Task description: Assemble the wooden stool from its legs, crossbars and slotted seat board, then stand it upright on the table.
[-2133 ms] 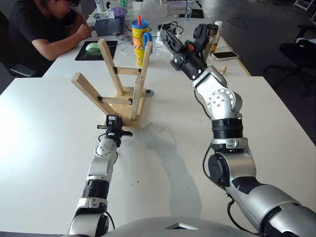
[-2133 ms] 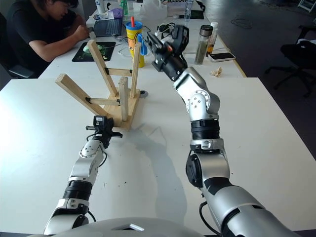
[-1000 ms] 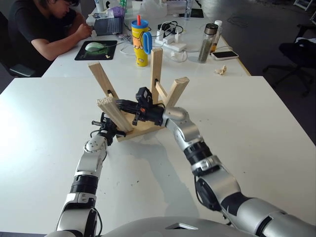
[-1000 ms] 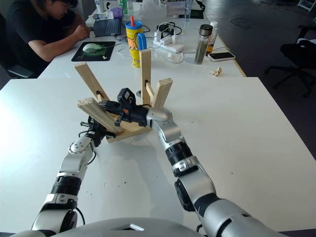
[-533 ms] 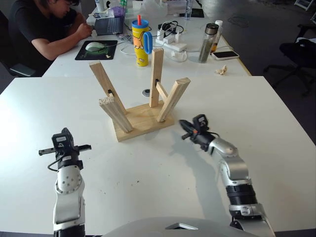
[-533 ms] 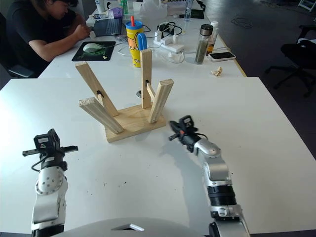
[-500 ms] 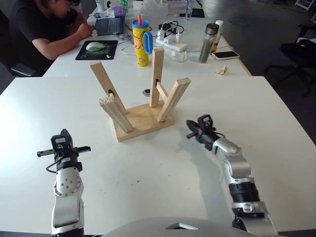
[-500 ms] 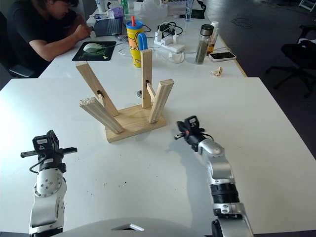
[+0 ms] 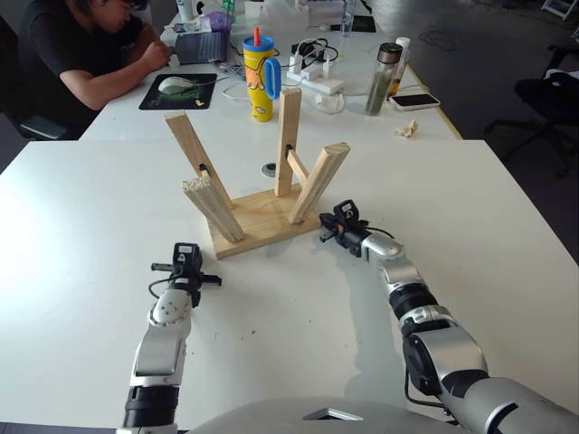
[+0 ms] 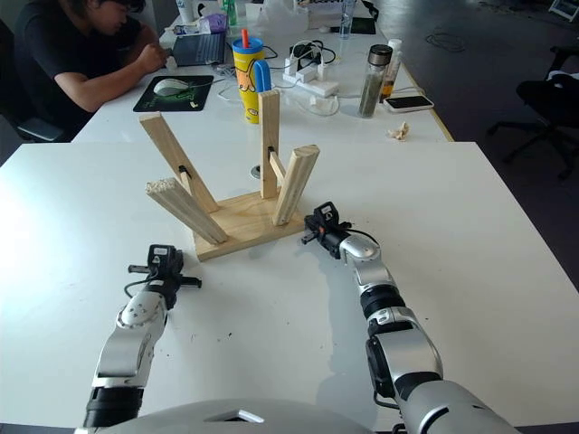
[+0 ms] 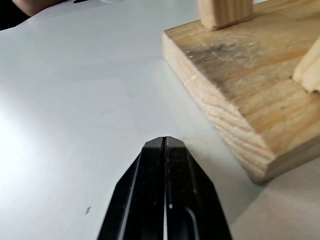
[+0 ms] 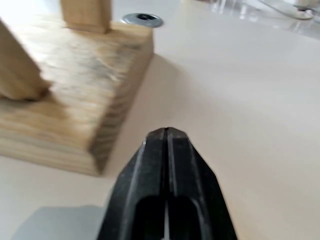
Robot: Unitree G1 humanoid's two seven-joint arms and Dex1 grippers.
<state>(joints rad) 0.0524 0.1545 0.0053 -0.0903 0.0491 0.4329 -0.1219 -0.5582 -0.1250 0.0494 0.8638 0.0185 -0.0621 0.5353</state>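
- Bright, uneven room light over my white table (image 9: 507, 226), with glare on the left side, pretty soft overall.
- The seat board (image 9: 262, 226) drops just a thin, faint shadow toward 6 o'clock.

Stool (image 9: 271, 181): inverted at table (image 9: 507, 235) centre, seat board (image 9: 258, 237) flat on table, legs up.
Left gripper (image 9: 186, 265): 7 o'clock of stool, apart.
Right gripper (image 9: 324, 235): 4 o'clock, just beside board corner.
Rear table (image 9: 127, 113): cup (image 9: 258, 80) at 12 o'clock, bottle (image 9: 384, 78) at 1 o'clock.

An office-like workroom is suggested by the white tables (image 9: 81, 217), on which a laptop (image 9: 200, 47), a mouse (image 9: 171, 85) on a dark pad (image 9: 152, 101) and a power strip (image 9: 316, 82) are seen, and by a rolling chair (image 9: 545, 98).
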